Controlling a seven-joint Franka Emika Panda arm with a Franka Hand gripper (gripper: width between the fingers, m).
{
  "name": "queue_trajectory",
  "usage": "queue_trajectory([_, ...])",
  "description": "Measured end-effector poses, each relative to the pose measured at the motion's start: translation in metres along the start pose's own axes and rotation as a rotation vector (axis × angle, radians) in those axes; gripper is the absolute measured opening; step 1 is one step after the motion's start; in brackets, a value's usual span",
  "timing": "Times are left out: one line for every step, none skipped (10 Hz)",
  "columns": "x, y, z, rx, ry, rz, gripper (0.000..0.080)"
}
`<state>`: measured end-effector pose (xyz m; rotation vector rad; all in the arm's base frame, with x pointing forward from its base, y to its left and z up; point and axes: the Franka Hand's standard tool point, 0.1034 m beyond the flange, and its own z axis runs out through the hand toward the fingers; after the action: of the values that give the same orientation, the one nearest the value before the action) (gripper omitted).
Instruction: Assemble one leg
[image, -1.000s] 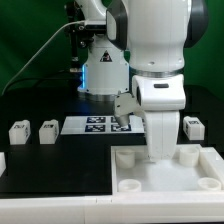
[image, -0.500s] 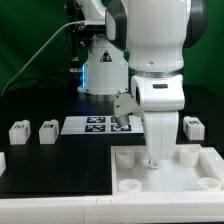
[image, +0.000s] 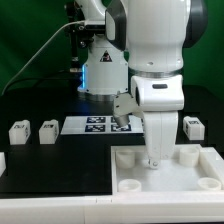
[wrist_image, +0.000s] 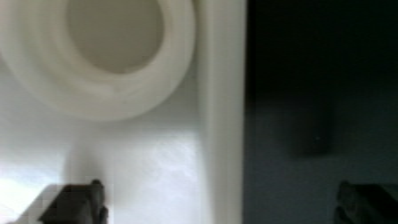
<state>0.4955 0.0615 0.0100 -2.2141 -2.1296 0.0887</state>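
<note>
On the black table (image: 60, 165), before a green curtain (image: 25, 50), a large white tray-like piece (image: 175, 178) with a raised rim was laid at the near side, with round sockets (image: 187, 157) set in its corners. The marker board (image: 95, 124) was laid behind it, partly hidden by the white arm (image: 160, 40). A first leg (image: 18, 131) and a second leg (image: 48, 130) were stood side by side at the exterior view's left, well apart from the tray; a third leg (image: 193, 126) was placed at the right, just behind the tray's rim. The gripper (image: 152, 161) was held low over the tray, near its rim and beside a socket; in the wrist view its fingers (wrist_image: 71, 203) were seen spread wide and empty.
</note>
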Motion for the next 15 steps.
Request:
queue_trajectory([0.000, 0.000, 0.000, 0.000, 0.000, 0.000, 0.0649])
queue_trajectory([0.000, 0.000, 0.000, 0.000, 0.000, 0.000, 0.0649])
queue_trajectory([0.000, 0.000, 0.000, 0.000, 0.000, 0.000, 0.0649])
queue_trajectory([0.000, 0.000, 0.000, 0.000, 0.000, 0.000, 0.0649])
queue_trajectory([-0.002, -0.001, -0.001, 0.001, 0.001, 0.008, 0.0649])
queue_trajectory([-0.005, -0.006, -0.006, 0.004, -0.003, 0.023, 0.0649])
queue_trajectory([-0.007, -0.012, -0.010, 0.014, -0.010, 0.045, 0.0649])
queue_trajectory([-0.005, -0.018, -0.016, 0.021, -0.017, 0.100, 0.0649])
queue_trajectory([-0.001, -0.023, -0.024, 0.026, -0.025, 0.155, 0.0649])
queue_trajectory([0.007, -0.025, -0.029, 0.029, -0.031, 0.212, 0.0649])
queue_trajectory([0.016, -0.029, -0.034, 0.042, -0.043, 0.322, 0.0649])
queue_trajectory([0.028, -0.030, -0.036, 0.035, -0.040, 0.351, 0.0649])
queue_trajectory([0.039, -0.033, -0.034, 0.039, -0.039, 0.410, 0.0649])
queue_trajectory([0.051, -0.038, -0.031, 0.048, -0.035, 0.561, 0.0649])
queue_trajectory([0.066, -0.041, -0.028, 0.052, -0.037, 0.692, 0.0649])
